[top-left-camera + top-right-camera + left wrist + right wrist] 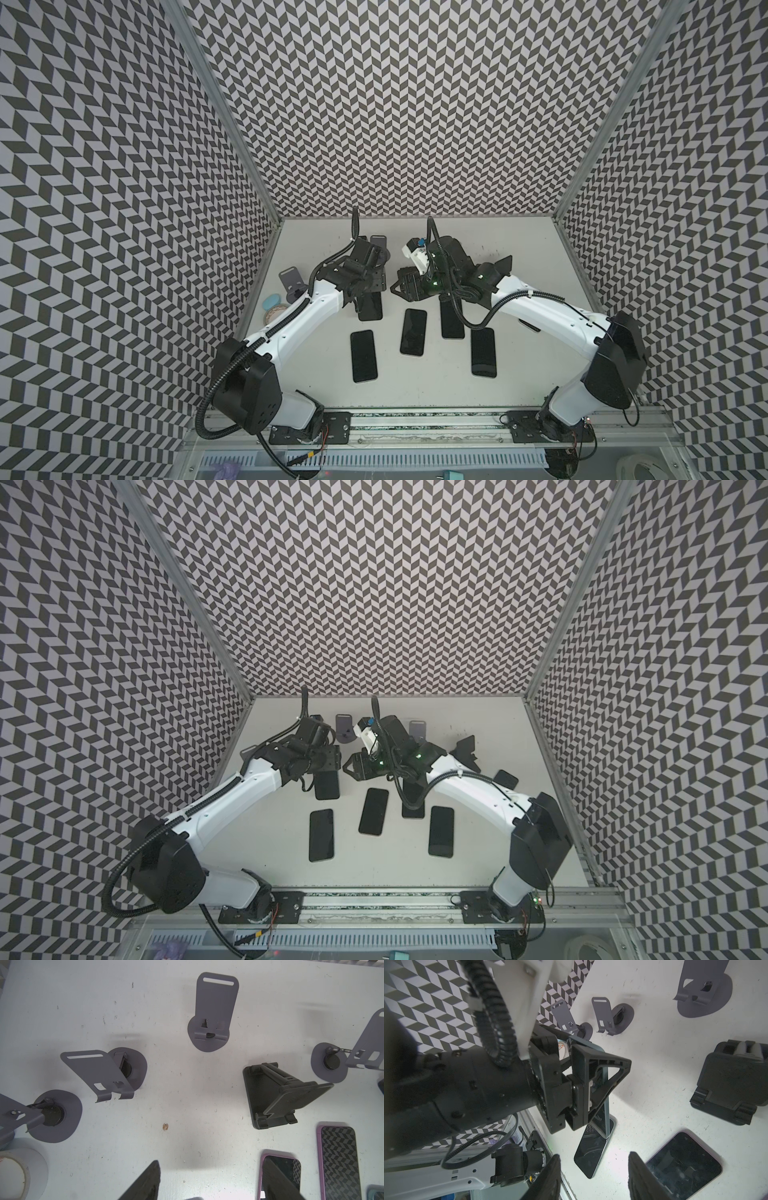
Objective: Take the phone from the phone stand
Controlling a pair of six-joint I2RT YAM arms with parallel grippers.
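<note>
Chevron-patterned walls (415,104) box in a white table (415,399). In both top views the left gripper (365,296) hangs over mid-table, holding a phone (371,311) by its long edges, tilted up off the table. The other phones (413,332) lie flat from its six round to its four o'clock. The right gripper (397,286) hovers just beside it at three o'clock. A grey stand (291,280) at nine o'clock and a black stand (465,750) farther out at three both carry nothing.

In the left wrist view the left gripper's fingers (145,1182) are set wide around a phone, whose edge just shows at the bottom. One finger crosses over another phone's (291,1167) pink-cased end, and I cannot tell if it touches. Every stand in sight here is empty.

In the right wrist view the right gripper's fingers (548,1178) are spread on nothing. A dark-screened phone (591,1153) is held between the left gripper's fingers.

With no stand loaded, the task's phone is probably this one, already off its stand. It should handle as a stiff, fairly dense slab. The glass face is slick and breakable, while the case rim likely offers better grip. It is held tilted up off the table, and the hold belongs across its width, on the two long case edges near the middle.
</note>
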